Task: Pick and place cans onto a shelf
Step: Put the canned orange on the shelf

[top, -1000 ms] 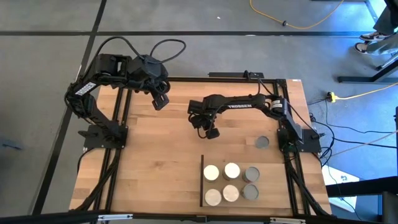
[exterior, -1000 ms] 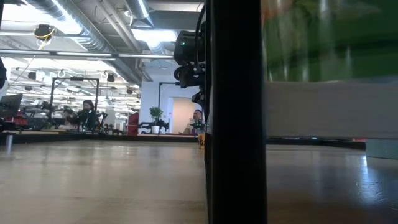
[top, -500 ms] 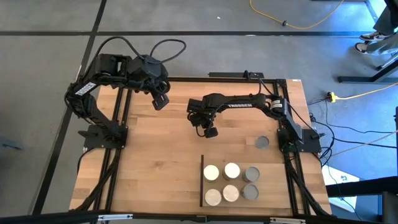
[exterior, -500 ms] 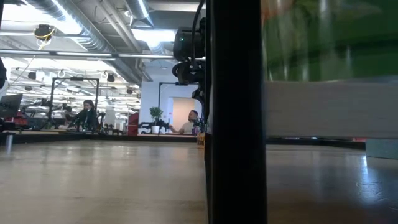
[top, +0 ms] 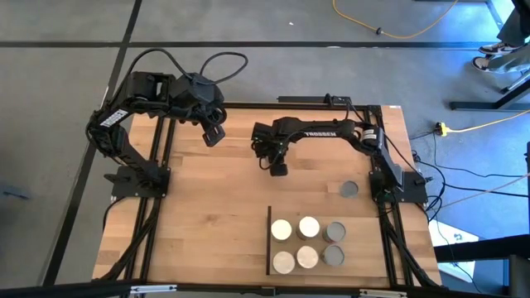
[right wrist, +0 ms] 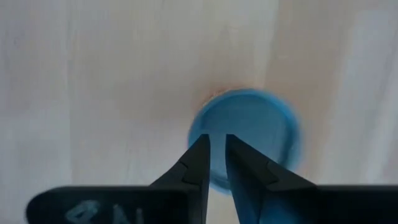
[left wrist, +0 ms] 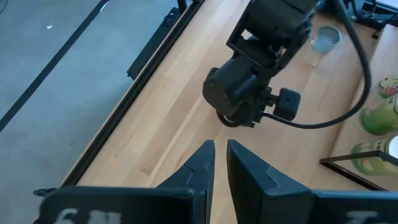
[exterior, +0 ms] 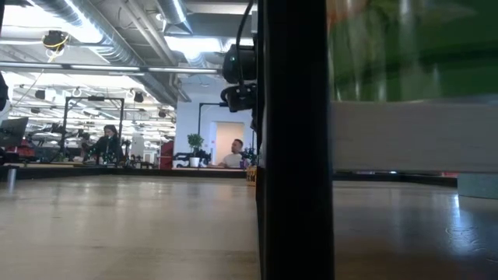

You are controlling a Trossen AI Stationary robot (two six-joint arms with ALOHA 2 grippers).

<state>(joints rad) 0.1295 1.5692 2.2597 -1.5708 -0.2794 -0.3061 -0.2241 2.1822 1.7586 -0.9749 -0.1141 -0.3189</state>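
The right claw [top: 278, 168] hangs over the middle of the table [top: 207, 215], pointing straight down. Its two fingers [right wrist: 198, 155] stand almost together with only a thin slit between them, and nothing sits in that slit (so it is clenched on air). Directly below it the wrist camera shows a blurred blue round disc [right wrist: 249, 134], seen flat from above. I cannot tell if the fingers touch it.

Toward the right arm's base, one grey can [top: 349, 189] stands alone on the table, upright, its round top facing up.

Nearer to the front edge lies the shelf [top: 296, 245], raised above the table, and its black strip [top: 269, 240] runs from the far side to the near side. Six cans stand on it in two rows of three, all upright with their axis vertical: four pale tops [top: 281, 229] beside the strip and two grey ones [top: 334, 231] on the outer side.

The left claw [top: 214, 135] waits at the far left corner, fingers also nearly closed and empty.
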